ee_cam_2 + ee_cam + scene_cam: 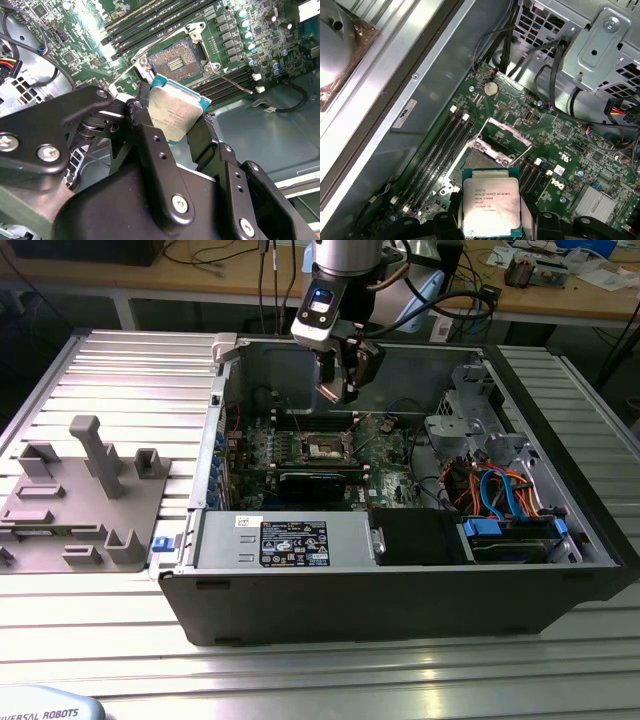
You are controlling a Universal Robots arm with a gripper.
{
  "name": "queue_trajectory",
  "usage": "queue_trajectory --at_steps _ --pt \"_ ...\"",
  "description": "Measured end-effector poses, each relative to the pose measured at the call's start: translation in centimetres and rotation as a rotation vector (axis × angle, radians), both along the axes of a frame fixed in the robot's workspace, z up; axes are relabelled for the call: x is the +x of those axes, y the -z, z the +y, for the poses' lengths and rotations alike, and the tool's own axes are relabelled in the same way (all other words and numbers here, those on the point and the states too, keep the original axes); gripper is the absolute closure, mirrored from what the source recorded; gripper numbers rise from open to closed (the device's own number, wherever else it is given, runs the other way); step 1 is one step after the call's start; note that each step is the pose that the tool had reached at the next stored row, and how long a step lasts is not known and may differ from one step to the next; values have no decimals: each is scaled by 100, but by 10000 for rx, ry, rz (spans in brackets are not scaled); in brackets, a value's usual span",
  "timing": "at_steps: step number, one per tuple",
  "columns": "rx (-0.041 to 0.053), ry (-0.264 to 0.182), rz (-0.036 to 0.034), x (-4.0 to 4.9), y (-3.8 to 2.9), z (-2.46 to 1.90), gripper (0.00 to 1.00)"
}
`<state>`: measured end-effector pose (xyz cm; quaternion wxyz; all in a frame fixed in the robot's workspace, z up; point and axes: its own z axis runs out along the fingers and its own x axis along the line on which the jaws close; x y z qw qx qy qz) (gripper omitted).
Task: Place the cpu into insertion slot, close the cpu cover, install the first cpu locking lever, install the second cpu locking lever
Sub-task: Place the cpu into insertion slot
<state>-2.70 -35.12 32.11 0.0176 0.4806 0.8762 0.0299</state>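
Silvery-grey and square, the cpu (177, 112) is clamped in the hand (175, 122). One black finger (141, 117) presses on each of two opposite edges, and the metal top is turned up toward the wrist cameras.

We take the slot (175, 59) as our landmark. It lies open in the middle of the green board (555, 145), with its gold contacts bare in the second wrist view. The cover (507, 137) stands tilted up at the slot's far side from the cpu, so nothing lies over the opening. A thin lever (232, 82) is swung out beside the slot.

In the exterior view, the hand (340, 380) hangs inside the case (400, 590), well above the slot (325, 447) and touching nothing on the board. In both wrist views the cpu is short of the slot rather than centred over it. In the first wrist view the cpu (491, 207) only overlaps the slot's near corner.

We judge that the relation that counts is this offset. The slot lies below the cpu and ahead of it, on the way to the raised cover. The cpu's edges also look turned against the slot's rim, though the slanted views may exaggerate that. We cannot tell whether the cpu is held level with the board.
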Motion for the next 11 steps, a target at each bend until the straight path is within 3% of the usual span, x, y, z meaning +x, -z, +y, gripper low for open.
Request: queue_trajectory --at_steps 11 --pt "1 194 0 0 4 0 46"
